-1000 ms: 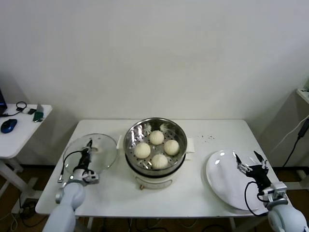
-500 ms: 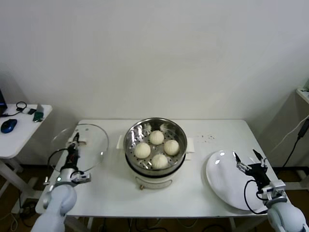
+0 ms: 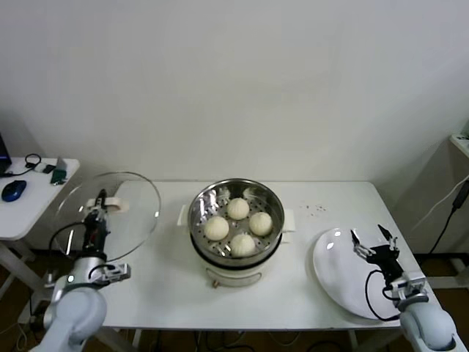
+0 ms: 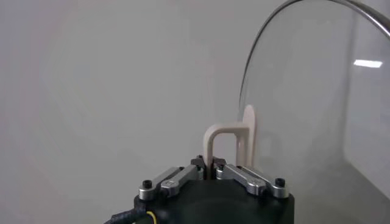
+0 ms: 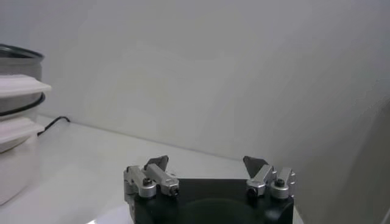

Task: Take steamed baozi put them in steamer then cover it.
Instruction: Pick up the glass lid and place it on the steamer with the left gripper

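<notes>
I can read no brand, label or writing on anything here. Starting at my far left, a small side table (image 3: pixel 29 202) carries a blue mouse (image 3: pixel 12 191) and some cables. Next, my left gripper (image 3: pixel 97 207) is clenched on the pale handle (image 4: pixel 228 143) of the glass lid (image 3: pixel 110 209), holding it off the white table (image 3: pixel 293 293) near that table's left end; the lid is roughly level, its underside facing down and its handle on top. In the left wrist view the fingers meet around the base of that arched handle, with the lid's metal-rimmed curve rising beyond it. In the middle of the table the steamer (image 3: pixel 236 253) stands upright, open at the top, its white side handles sticking out to left and right. Four steamed baozi (image 3: pixel 238 226) sit on its perforated tray in a loose diamond, close together, one toward the wall, one toward me, one on each side. Farther right, a flat white plate (image 3: pixel 344 282) lies near the table's right end, well apart from the steamer. My right gripper (image 3: pixel 374 249) hovers over the plate's right part, released, its jaws spread wide and grasping nothing; the right wrist view shows the two fingertips far apart.
</notes>
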Robot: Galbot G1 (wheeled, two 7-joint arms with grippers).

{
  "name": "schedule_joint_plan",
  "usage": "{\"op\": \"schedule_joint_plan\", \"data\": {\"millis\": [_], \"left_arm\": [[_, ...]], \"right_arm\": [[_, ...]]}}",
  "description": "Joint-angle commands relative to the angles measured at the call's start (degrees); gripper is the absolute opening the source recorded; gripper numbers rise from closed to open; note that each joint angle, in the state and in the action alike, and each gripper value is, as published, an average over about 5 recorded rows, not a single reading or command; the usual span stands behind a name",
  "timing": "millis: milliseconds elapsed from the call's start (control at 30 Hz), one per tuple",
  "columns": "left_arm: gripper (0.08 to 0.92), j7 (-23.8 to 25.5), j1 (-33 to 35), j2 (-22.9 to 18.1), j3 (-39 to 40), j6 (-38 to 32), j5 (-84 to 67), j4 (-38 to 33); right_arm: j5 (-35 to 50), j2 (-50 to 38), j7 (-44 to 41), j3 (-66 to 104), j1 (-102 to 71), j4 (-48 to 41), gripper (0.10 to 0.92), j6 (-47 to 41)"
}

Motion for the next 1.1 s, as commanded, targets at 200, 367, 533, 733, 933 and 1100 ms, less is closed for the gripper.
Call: {"op": "schedule_joint_plan", "data": {"millis": [200, 367, 533, 733, 933, 1100], "left_arm": [[0.148, 11.06, -5.93, 8.8, 20.52, 16.57, -1.39, -17.63], [0.148, 19.58, -12.63, 5.45, 27.19, 18.69, 4.32, -16.54], [0.148, 25.86, -19.77, 0.6, 32.59, 20.61, 8.49, -13.47], [0.148, 27.98, -25.28, -5.21, 37.35, 22.89, 11.16, -8.64], [0.148, 27.0, -28.02, -9.08, 40.09, 23.67, 12.14, -4.54], [0.148, 26.55, -28.42, -12.53, 42.12, 23.67, 13.28, -2.05]], "right_arm": [[-1.14, 0.25, 0.13, -2.51, 2.71, -1.44, 0.823, 0.08], [-1.66, 0.81, 0.32, -3.25, 3.58, -1.93, 0.823, 0.04], [-2.43, 1.72, 0.59, -3.79, 4.29, -2.35, 0.823, 0.07], [-3.03, 2.35, 0.61, -3.2, 3.98, -2.56, 0.823, 0.33], [-3.17, 2.64, 0.4, -1.23, 3.09, -2.66, 0.823, 0.73], [-3.39, 2.83, 0.11, -0.02, 2.32, -2.56, 0.823, 0.94]]}}
